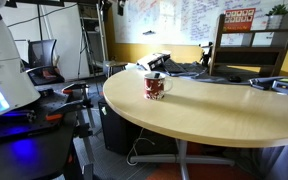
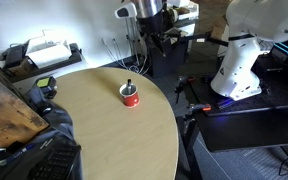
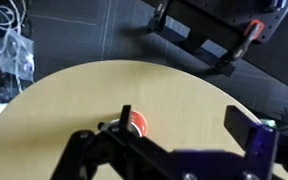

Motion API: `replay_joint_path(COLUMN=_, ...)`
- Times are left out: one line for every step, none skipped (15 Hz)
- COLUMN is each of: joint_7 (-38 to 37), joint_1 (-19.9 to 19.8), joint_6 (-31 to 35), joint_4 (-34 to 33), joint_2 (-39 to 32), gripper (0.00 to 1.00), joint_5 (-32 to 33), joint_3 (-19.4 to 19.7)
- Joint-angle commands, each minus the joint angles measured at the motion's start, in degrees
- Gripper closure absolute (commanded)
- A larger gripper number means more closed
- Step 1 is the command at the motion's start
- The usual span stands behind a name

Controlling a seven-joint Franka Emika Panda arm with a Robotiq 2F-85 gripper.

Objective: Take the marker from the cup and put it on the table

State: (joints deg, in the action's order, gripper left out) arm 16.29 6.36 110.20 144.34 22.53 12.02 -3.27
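Gripper [image 3: 169, 152] jaws spread wide, holding nothing. Beneath it, red cup [image 3: 134, 122] upright on round wooden table [image 3: 74, 95]. Marker [image 2: 129, 85] stands inside cup (dark end above rim). In both exterior views cup sits near table edge, gripper well apart from it.

you're in an office-like lab room: below your fingers [image 3: 84, 152] sits a round wooden meeting table [image 3: 74, 95], beyond them a scribbled whiteboard [image 1: 184, 20], office chair [image 1: 42, 55], bookshelf [image 1: 254, 45] and printer [image 2: 44, 50]; up-left of them, loose cables [image 3: 4, 25] on the floor.
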Motion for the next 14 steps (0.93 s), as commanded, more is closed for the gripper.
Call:
replay_joint_path(joint_7=6.4, joint_1=1.2, joint_6=7.9, joint_4=1.6, joint_2=-5.3, gripper=0.00, joint_5=5.0, joint_3=0.2)
replay_joint_path(joint_7=8.2, joint_1=1.1, joint_6=10.1, joint_4=1.0, joint_2=-7.9, gripper=0.00, joint_5=6.6, joint_3=0.2)
replay_joint_path(joint_7=10.4, joint_1=1.1, joint_6=11.8, joint_4=0.3, joint_2=-9.9, gripper=0.00, joint_5=8.0, joint_3=0.4)
replay_joint_path(joint_7=12.7, joint_1=0.9, joint_6=13.5, joint_4=-0.2, joint_2=-11.6, gripper=0.00, joint_5=9.5, joint_3=0.5)
replay_joint_path(joint_7=15.2, joint_1=0.8, joint_6=14.8, joint_4=-0.9, joint_2=-13.0, gripper=0.00, joint_5=10.6, joint_3=0.6)
replay_joint_path(joint_7=17.8, joint_1=0.6, joint_6=16.0, joint_4=-1.7, joint_2=-14.4, gripper=0.00, joint_5=11.7, joint_3=0.7)
replay_joint_path(joint_7=20.8, joint_1=0.5, joint_6=17.1, joint_4=-2.7, joint_2=-15.9, gripper=0.00, joint_5=12.5, joint_3=0.9)
replay_joint_path(joint_7=23.9, joint_1=0.3, joint_6=18.1, joint_4=-3.8, joint_2=-17.4, gripper=0.00, joint_5=13.2, joint_3=1.1)
replay_joint_path(joint_7=27.2, joint_1=0.0, joint_6=19.3, joint_4=-4.7, joint_2=-18.9, gripper=0.00, joint_5=13.7, joint_3=1.4)
replay_joint_path(joint_7=30.6, joint_1=-0.3, joint_6=20.4, joint_4=-5.8, joint_2=-20.3, gripper=0.00, joint_5=14.0, joint_3=1.7)
replay_joint_path(joint_7=34.0, joint_1=-0.9, joint_6=21.7, joint_4=-6.6, joint_2=-21.8, gripper=0.00, joint_5=14.2, joint_3=1.9)
replay_joint_path(joint_7=37.7, joint_1=-1.3, joint_6=22.9, joint_4=-7.4, joint_2=-23.0, gripper=0.00, joint_5=14.0, joint_3=1.9)
replay_joint_path(joint_7=41.4, joint_1=-1.9, joint_6=23.9, joint_4=-8.0, joint_2=-24.3, gripper=0.00, joint_5=13.7, joint_3=1.9)
replay_joint_path(joint_7=45.5, joint_1=-2.4, joint_6=24.2, joint_4=-8.7, joint_2=-25.4, gripper=0.00, joint_5=12.8, joint_3=1.7)
